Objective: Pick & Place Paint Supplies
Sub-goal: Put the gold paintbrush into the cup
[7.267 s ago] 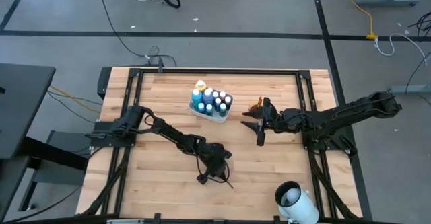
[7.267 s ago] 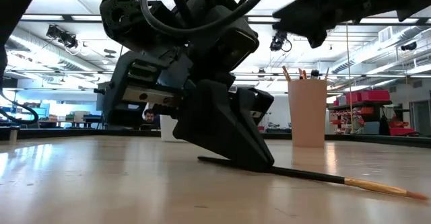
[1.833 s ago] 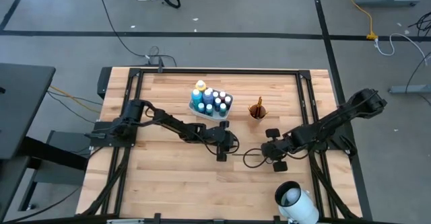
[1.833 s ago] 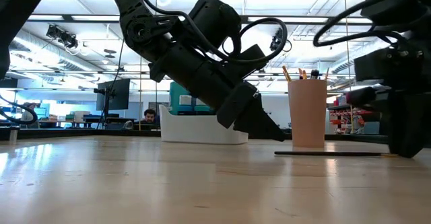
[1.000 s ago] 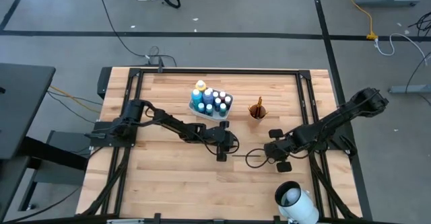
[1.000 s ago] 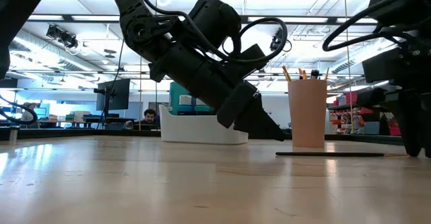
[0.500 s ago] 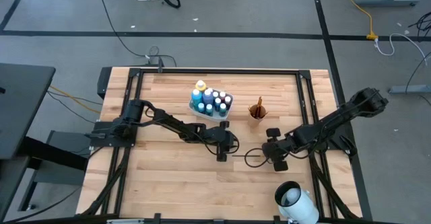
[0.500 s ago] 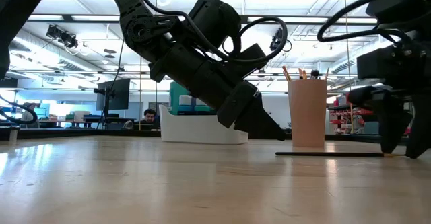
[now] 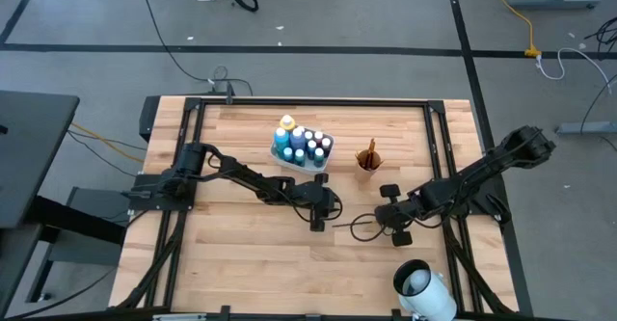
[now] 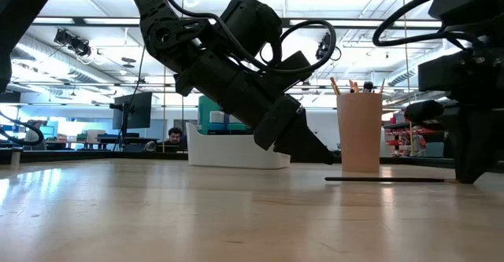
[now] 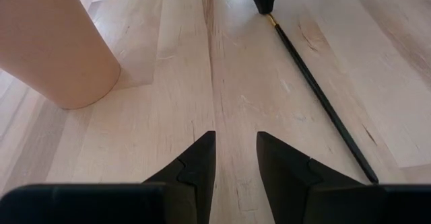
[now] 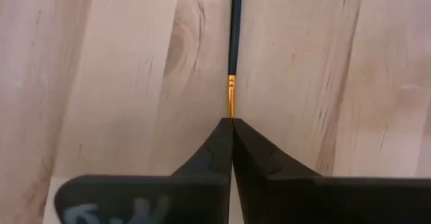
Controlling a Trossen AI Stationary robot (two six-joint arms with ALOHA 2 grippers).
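A thin dark-handled paintbrush (image 11: 322, 96) lies flat on the wooden table between my two grippers. It also shows in the low view as the paintbrush (image 10: 386, 180). My right gripper (image 12: 232, 124) is shut on its gold-ferruled end and stands at the table's right (image 9: 383, 220). My left gripper (image 11: 236, 158) is open, slanted down just above the table, beside the brush's handle end and touching nothing. An orange-brown cup (image 9: 367, 157) with brushes stands behind. A white tray (image 9: 301, 147) holds several paint bottles. My right gripper pinches the paintbrush's bristle end, just past the gold ferrule (image 12: 231, 97), between its two fingertips. The fingers slant steeply down from above, in line with the handle. The brush lies flat on the table, its handle (image 12: 234, 22) running away toward my left gripper.
The cup (image 10: 360, 132) stands just behind the brush, and the tray (image 10: 236, 153) farther left and back. A white cylinder (image 9: 421, 287) sits at the table's near right edge. Bare wood lies in front of both grippers.
My right gripper has tipped a little and shut on the brush's ferrule end, after standing open over it half a second ago. The brush stays flat on the table.
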